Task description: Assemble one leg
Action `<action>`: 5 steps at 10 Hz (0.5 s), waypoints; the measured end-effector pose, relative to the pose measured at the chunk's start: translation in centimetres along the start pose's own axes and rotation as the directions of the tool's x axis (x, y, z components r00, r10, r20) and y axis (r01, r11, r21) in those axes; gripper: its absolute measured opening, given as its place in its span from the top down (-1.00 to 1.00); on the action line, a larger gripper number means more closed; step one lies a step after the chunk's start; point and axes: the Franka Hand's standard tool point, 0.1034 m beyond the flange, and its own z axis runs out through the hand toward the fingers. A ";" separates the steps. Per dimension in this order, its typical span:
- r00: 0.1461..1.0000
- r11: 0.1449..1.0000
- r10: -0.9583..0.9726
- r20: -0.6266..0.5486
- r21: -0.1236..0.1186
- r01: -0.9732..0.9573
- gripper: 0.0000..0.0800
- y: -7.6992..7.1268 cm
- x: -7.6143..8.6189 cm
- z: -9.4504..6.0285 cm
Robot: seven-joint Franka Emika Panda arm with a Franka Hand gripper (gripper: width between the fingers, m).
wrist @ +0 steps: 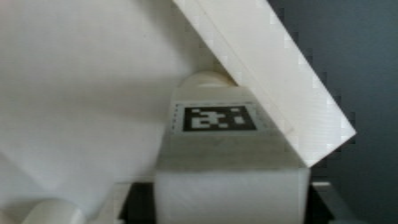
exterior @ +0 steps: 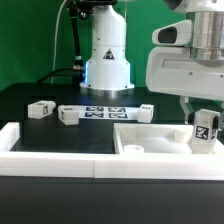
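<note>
Green backdrop behind the black surface (exterior: 60, 140). At the panel (exterior: 150, 138), the gripper (exterior: 205, 140) holds the leg (exterior: 205, 128) upright at a corner; seating looks unfinished, other legs (exterior: 68, 115) lie loose.

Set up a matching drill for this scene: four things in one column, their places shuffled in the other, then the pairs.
1. the leg
2. marker board
3. flat panel
4. border rail

A. along the table's near edge
B. just in front of the robot base
C. gripped, at the exterior view's right
D. lying flat beside the gripped part

Pairs: 1-C, 2-B, 3-D, 4-A
</note>
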 end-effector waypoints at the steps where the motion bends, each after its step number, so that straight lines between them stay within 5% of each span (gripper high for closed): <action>1: 0.991 0.991 0.134 -0.008 -0.001 -0.134 0.27 0.1 -0.1 0.0; 5: 0.931 0.931 0.366 0.001 -0.001 -0.366 0.27 0.2 -0.1 0.0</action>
